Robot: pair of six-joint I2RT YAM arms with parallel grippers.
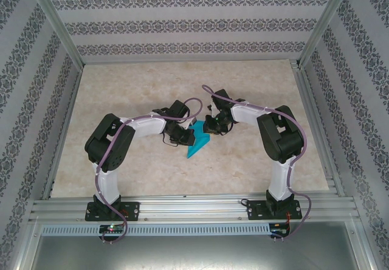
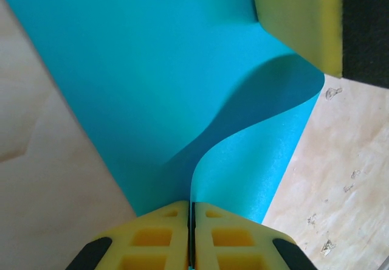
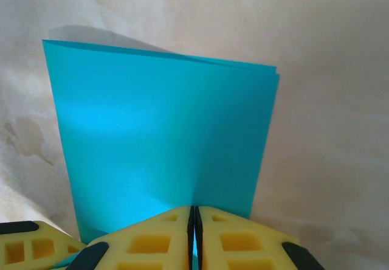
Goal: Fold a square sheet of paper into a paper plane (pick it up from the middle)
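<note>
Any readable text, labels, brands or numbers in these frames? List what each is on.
None can be read.
teal paper: plain, no print.
left pincer and right pincer: yellow fingers, no marking.
wallpaper: ornament bands, not letters.
electronics board below the left arm's base: any print is too small to read.

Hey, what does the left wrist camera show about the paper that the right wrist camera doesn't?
Left wrist: the square sheet of paper bows in an S-shaped curl ahead of the left gripper. Right wrist: the sheet looks doubled over, layered edges at its far end, pinched by the right gripper. Both: teal paper clamped in a shut yellow gripper over the pale table.
</note>
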